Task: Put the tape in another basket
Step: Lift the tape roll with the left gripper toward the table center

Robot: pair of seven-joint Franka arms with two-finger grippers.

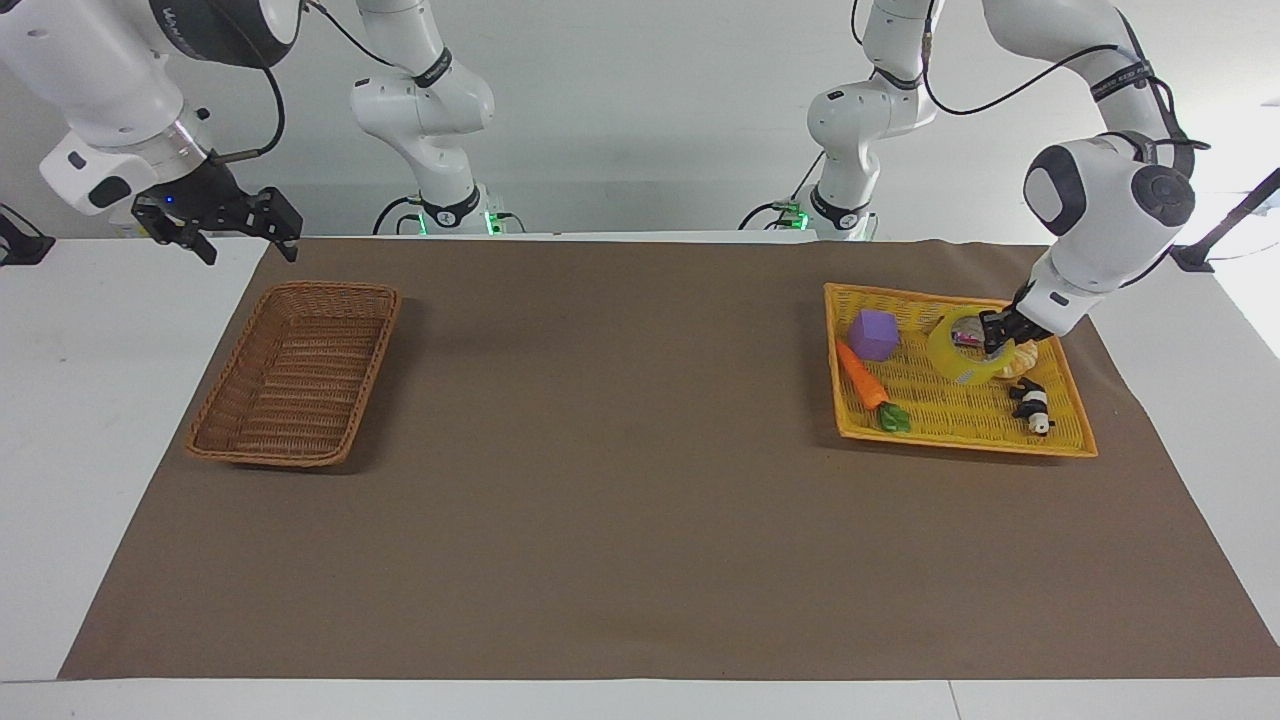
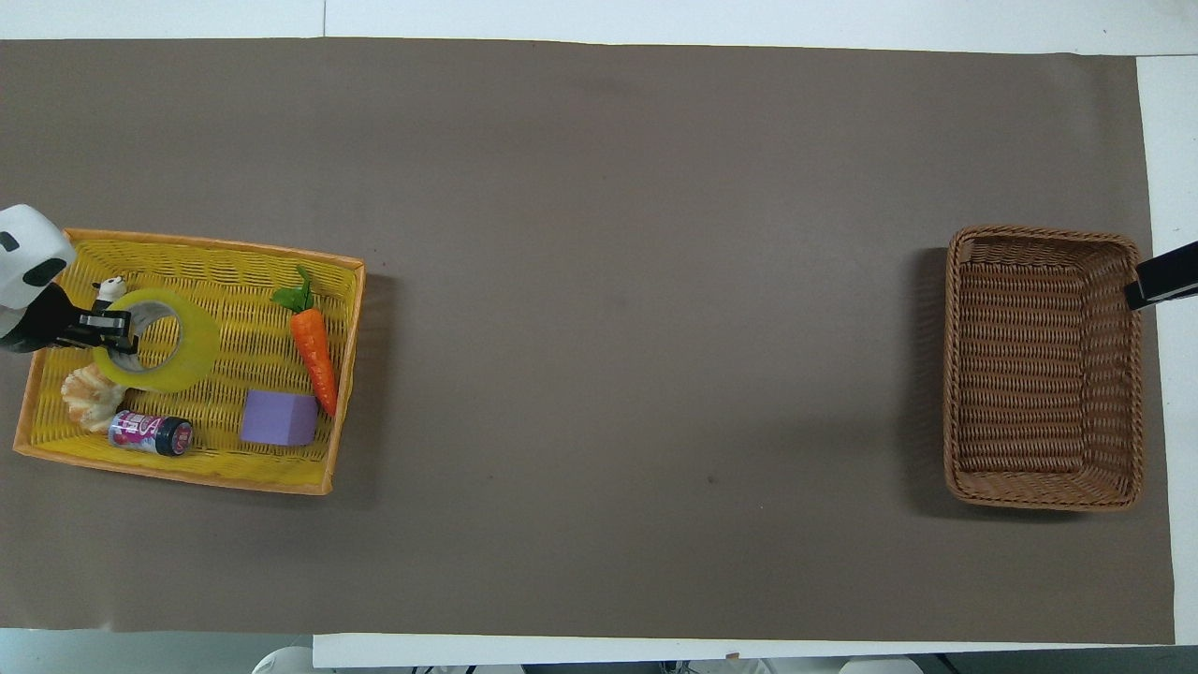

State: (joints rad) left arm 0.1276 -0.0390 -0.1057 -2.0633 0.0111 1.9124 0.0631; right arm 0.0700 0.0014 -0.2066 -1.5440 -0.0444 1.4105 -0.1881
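Brown paper (image 1: 620, 480) covers the middle of your white table (image 1: 90, 400), leaving both ends bare, with white wall at the robots' backs. Your left gripper (image 1: 995, 333) has its jaws pinched on the wall of the tape (image 1: 955, 352), one finger inside the core and one outside, at the roll's 3 o'clock edge in the facing view. The yellow roll hangs tilted, lifted clear of the mesh floor of the yellow tray (image 1: 1060, 440), over the part of the tray toward the left arm's end of the table.

Under and around the roll, you can see a pale croissant-shaped pastry toy (image 2: 86, 398) and a small pink-labelled can (image 2: 150, 433) in the tray's corner nearest the robots. A panda figure (image 1: 1033, 406) lies at roughly 4 o'clock of the tape in the facing view. A purple cube (image 1: 874, 334) and a toy carrot (image 1: 866, 382) sit along the tray's side that faces the table's middle.

Well apart, at the right arm's end of the table, the wicker basket (image 1: 297, 372) holds nothing. Your right gripper (image 1: 245, 243) waits in the air beside the basket's edge nearer the robots, its jaws spread.
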